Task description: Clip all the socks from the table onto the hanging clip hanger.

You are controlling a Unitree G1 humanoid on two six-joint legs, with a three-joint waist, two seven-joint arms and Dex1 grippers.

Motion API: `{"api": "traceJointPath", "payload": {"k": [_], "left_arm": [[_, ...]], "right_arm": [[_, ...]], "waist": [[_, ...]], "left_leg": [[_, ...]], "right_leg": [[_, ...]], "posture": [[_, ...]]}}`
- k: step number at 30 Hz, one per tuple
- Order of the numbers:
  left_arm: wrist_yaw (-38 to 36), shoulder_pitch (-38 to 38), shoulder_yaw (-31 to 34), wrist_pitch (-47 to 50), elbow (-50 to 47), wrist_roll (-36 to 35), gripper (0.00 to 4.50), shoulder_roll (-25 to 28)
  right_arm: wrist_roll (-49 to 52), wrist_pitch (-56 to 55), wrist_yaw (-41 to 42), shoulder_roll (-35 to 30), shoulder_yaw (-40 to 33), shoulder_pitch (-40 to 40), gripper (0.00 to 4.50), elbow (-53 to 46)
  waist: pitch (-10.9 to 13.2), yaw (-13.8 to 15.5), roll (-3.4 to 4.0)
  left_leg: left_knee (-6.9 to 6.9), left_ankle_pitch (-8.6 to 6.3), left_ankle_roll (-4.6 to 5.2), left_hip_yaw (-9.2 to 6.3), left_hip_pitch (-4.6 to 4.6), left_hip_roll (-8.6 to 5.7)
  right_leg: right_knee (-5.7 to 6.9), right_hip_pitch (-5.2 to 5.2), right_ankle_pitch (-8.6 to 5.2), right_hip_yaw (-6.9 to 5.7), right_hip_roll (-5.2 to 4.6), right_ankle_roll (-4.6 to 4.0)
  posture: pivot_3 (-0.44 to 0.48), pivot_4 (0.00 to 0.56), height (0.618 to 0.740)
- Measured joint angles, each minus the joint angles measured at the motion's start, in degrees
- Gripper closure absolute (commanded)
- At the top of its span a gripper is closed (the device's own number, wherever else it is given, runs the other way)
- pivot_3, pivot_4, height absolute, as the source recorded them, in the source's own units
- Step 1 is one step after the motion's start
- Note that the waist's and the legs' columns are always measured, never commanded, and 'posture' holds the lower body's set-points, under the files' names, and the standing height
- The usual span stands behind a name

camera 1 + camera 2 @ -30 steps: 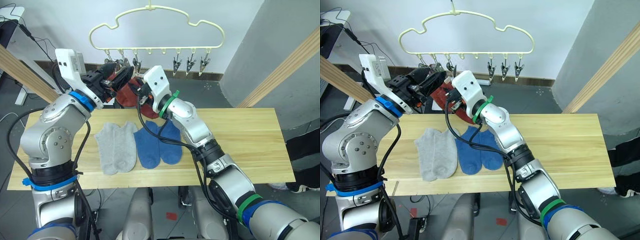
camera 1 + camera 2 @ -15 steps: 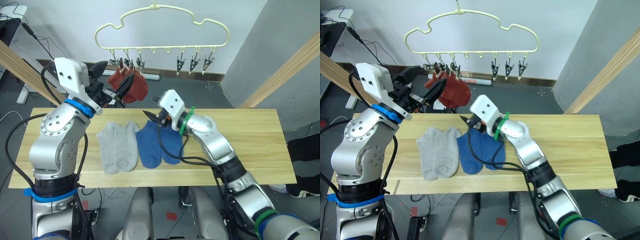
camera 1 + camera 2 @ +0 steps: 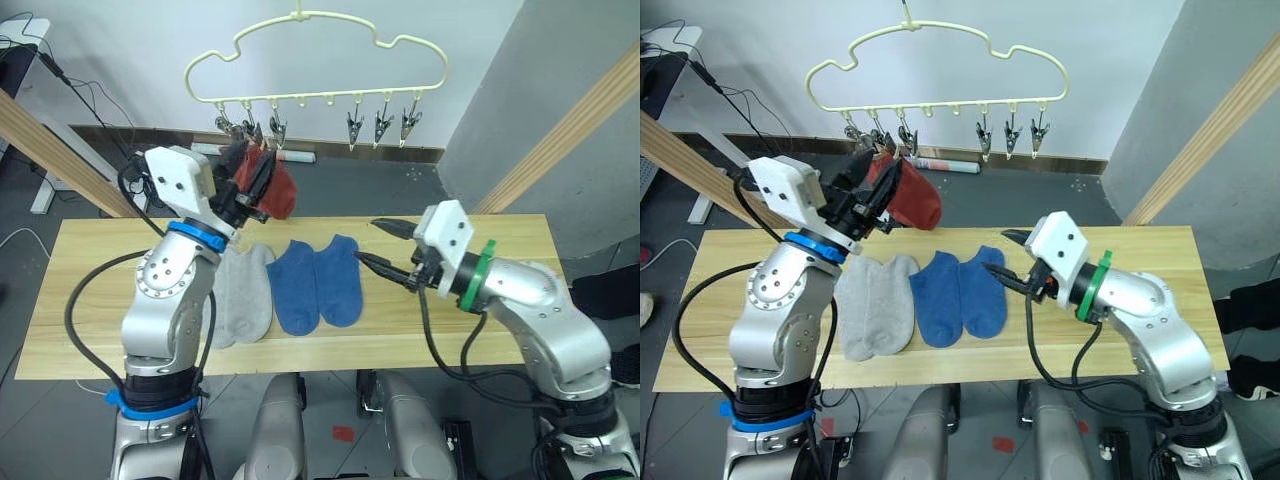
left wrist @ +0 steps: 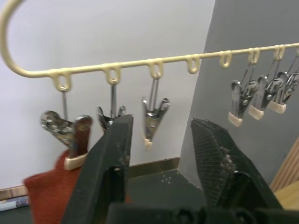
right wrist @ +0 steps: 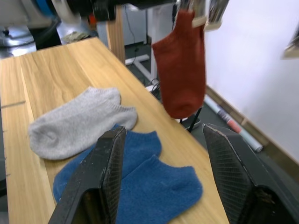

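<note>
Part open at centre frame over bare table: right gripper, just right of the blue socks. Also part open: left gripper, below the clip hanger at upper left, beside hanging rust red socks. Grey socks flat at mid-table.

A robotics lab or test room, judging by the bare white wall, grey floor, loose cables, timber frame beams and a plain plank worktop.
</note>
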Motion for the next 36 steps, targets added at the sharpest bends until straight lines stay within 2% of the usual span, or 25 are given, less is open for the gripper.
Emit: {"api": "traceJointPath", "payload": {"k": [8,23,36], "left_arm": [[4.3,-2.1,-1.1,-3.3,3.4,5.1,2.34,-3.1],[4.9,-6.7,-2.2,-7.0,11.8,6.8,2.34,-6.0],[6.1,-7.8,-2.0,-8.6,13.5,7.8,2.34,-7.4]], "right_arm": [[6.2,4.5,-1.7,-3.2,-4.7,2.2,1.78,-3.9],[12.0,5.8,-4.7,-5.0,-5.4,0.5,1.78,-5.5],[15.3,5.8,-7.2,-6.1,-6.9,-0.6,1.78,-5.5]], "waist": [[0.0,-0.7,0.0],[0.0,-1.4,0.0],[0.0,-2.2,-0.01]], "left_leg": [[0.02,-0.04,0.11,0.0,-0.01,-0.05],[0.03,-0.03,0.12,0.03,-0.02,-0.23],[0.03,-0.03,0.13,0.01,-0.03,-0.28]], "right_leg": [[-0.02,0.02,0.01,0.0,-0.01,0.02],[-0.02,0.01,0.02,0.0,0.02,0.02],[-0.02,0.02,0.02,-0.01,0.01,0.03]], "posture": [[-0.095,0.4,0.74],[-0.117,0.401,0.74],[-0.119,0.4,0.74]]}}
